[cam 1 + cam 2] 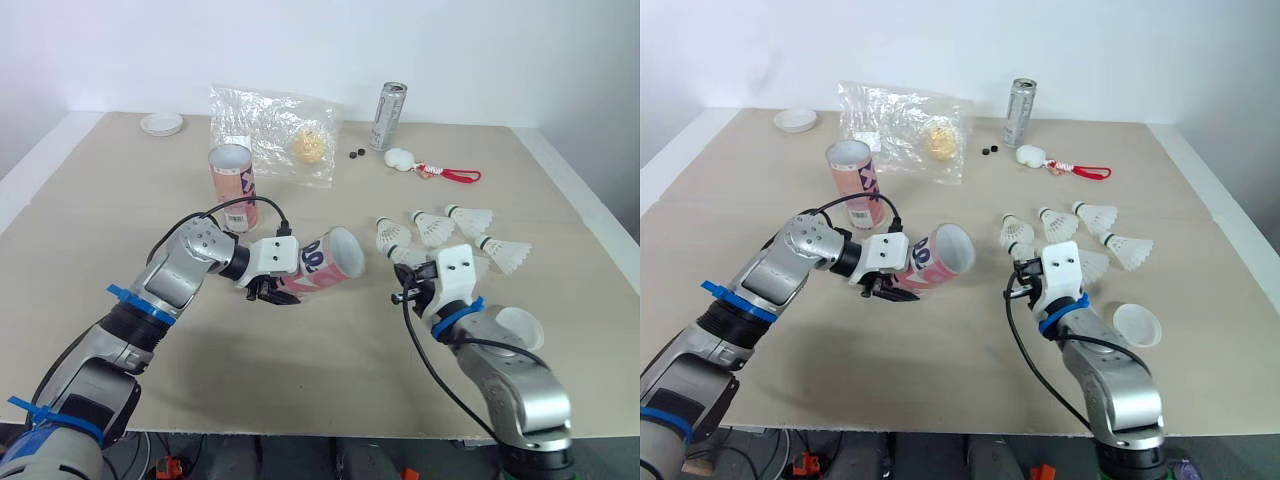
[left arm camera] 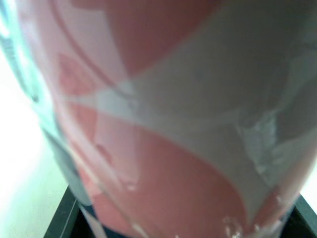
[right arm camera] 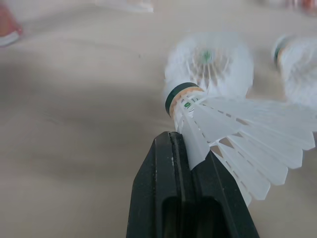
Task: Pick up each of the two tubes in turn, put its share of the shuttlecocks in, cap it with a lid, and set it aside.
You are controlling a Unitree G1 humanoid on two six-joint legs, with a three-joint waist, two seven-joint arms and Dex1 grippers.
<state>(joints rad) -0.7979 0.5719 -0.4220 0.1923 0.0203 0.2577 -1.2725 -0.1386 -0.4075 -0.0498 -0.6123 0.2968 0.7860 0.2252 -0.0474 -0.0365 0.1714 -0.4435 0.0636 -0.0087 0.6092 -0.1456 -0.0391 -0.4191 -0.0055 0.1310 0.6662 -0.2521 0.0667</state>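
Head stereo pair looks forward-down over table (image 1: 330, 380), both eyes share same scene, slight sideways offset; left wrist cam jammed against pink tube (image 2: 163, 124); right wrist cam close on shuttlecock (image 3: 233, 131), tabletop behind.

The near middle of the table (image 1: 300, 370) lies bare. A clear gap runs between the tilted tube (image 1: 328, 262) in the left gripper (image 1: 268, 291) and the right gripper (image 1: 405, 287), which pinches a shuttlecock (image 3: 228, 124). An upright tube (image 1: 233, 185) stands just far of the left gripper. Loose shuttlecocks (image 1: 435, 228) crowd the right gripper's far side, and a lid (image 1: 522, 328) lies to its near right.
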